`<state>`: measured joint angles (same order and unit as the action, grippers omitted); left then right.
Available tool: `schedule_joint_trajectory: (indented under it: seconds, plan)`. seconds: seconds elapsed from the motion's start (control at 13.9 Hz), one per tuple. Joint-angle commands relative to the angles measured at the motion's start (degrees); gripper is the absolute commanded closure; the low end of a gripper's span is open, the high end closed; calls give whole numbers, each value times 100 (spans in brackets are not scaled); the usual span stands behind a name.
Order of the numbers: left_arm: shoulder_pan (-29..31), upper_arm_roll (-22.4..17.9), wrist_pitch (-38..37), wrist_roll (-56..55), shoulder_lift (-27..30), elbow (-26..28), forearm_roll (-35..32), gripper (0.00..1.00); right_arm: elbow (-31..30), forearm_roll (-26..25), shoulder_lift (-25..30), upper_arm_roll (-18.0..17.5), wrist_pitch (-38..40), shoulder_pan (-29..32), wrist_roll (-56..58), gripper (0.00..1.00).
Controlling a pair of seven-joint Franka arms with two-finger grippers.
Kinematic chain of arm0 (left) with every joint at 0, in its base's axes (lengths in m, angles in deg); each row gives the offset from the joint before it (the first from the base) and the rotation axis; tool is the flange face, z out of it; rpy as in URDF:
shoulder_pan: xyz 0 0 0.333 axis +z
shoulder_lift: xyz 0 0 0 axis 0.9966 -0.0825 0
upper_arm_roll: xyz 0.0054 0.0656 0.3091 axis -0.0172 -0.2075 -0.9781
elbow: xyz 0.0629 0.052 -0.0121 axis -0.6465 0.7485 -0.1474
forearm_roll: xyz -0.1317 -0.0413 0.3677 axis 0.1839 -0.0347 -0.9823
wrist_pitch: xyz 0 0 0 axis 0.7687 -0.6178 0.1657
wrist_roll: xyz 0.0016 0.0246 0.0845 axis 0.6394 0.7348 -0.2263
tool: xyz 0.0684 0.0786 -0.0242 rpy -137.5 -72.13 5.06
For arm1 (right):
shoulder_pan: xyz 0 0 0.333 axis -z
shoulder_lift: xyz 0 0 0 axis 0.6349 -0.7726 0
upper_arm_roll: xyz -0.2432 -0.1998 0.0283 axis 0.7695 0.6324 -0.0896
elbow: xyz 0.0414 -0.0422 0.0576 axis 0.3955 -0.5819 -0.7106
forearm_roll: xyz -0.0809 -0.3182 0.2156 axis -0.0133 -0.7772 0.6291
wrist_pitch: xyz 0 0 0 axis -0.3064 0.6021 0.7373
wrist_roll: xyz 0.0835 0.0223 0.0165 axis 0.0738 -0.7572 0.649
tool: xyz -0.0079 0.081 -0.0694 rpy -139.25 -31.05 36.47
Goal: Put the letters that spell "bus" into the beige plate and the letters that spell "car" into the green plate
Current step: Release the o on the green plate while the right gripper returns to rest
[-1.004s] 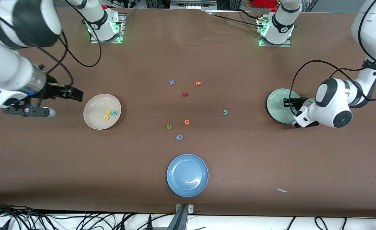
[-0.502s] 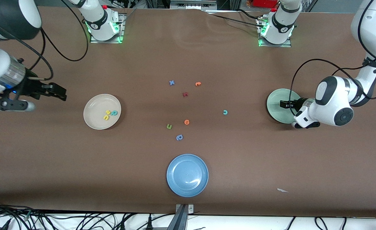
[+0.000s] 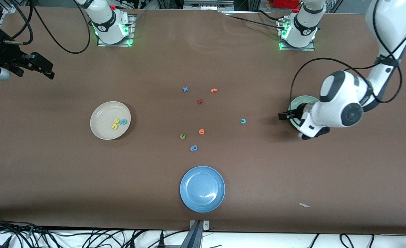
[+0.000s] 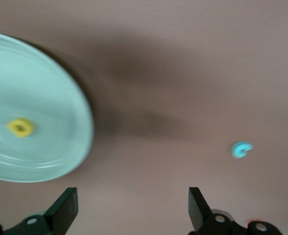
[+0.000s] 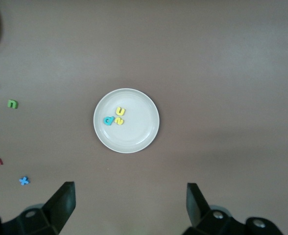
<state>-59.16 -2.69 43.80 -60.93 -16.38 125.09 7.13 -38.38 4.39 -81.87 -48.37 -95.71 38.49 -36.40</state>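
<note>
1. Covering most of the green plate (image 3: 296, 103) in the front view, the left arm leaves only a sliver of rim showing; the left wrist view shows the yellow "a" (image 4: 20, 127) lying in that plate.
2. No teal "r" can be made out anywhere.
3. Left gripper (image 4: 132, 208) hangs over the plate's edge toward the table's middle, fingers spread wide, holding nothing.
4. Teal "c" (image 3: 243, 121) lies on the table, near the green plate.
5. Right gripper (image 5: 129, 205), raised at the right arm's end of the table, is released and empty.
6. Beige plate (image 3: 99, 115) holds the teal "b" (image 3: 123, 121), yellow "u" (image 3: 116, 121) and yellow "s" (image 3: 114, 126).
</note>
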Motion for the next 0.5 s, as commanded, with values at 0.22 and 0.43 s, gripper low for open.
schedule_joint_trajectory:
  seconds: [0.22,0.43]
  plan:
    - [-1097,-213,1573,-1546,-534,1,-23,4,94,-16,-211,-4,135,66,131,0]
    - [-1975,-836,1777,-2029,-798,-7,-541,7,111,27,-211,4,64,74,87,0]
